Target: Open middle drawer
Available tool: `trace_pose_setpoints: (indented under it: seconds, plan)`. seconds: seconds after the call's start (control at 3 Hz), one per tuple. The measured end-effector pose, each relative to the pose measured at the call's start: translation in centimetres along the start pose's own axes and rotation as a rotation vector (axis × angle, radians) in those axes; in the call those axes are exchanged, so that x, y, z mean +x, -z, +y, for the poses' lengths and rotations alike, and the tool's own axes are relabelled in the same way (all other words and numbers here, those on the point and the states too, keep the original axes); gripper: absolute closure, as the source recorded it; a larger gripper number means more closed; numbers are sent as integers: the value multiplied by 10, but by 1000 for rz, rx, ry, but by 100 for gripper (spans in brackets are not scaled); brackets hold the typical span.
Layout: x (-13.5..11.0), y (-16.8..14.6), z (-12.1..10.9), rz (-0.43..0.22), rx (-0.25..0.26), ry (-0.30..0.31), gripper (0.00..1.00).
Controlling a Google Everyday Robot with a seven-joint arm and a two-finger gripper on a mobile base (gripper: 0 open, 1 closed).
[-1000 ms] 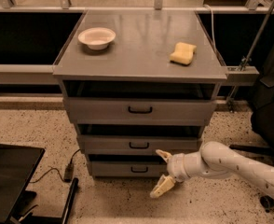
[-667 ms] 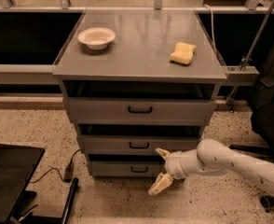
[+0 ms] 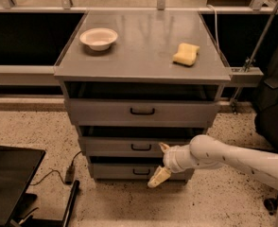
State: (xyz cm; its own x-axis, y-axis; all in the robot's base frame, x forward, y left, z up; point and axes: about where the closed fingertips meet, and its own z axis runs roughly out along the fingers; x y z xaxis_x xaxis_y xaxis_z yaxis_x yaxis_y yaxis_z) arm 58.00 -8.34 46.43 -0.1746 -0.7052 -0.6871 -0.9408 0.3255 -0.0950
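The middle drawer [image 3: 115, 146] is a low grey metal front with a small black loop handle [image 3: 141, 147] at its centre, between a taller top drawer [image 3: 101, 112] and a narrower bottom drawer [image 3: 115, 171]. All three look shut. My gripper [image 3: 160, 163] comes in from the right on a white arm, just right of and slightly below the middle handle. Its two cream fingers are spread apart: one fingertip [image 3: 164, 147] sits near the handle, the other [image 3: 156, 178] hangs in front of the bottom drawer. It holds nothing.
A white bowl [image 3: 99, 38] and a yellow sponge [image 3: 186, 54] rest on the cabinet's grey top [image 3: 139, 46]. A black case [image 3: 9, 181] and a cable [image 3: 58, 174] lie on the speckled floor at left. A dark chair [image 3: 273, 112] stands at right.
The gripper has moved slightly left and forward toward the middle drawer's handle. The drawers have not moved.
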Motion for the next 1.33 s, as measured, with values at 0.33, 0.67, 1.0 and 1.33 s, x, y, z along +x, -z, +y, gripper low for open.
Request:
trace_pose_setpoints:
  seconds: [0.33, 0.67, 1.0, 1.33]
  plan:
    - [3, -6, -5, 1, 3, -24, 0]
    - [7, -15, -22, 4, 61, -87, 0]
    - [4, -8, -41, -11, 189, -155, 0]
    - [5, -6, -53, -13, 239, -154, 0]
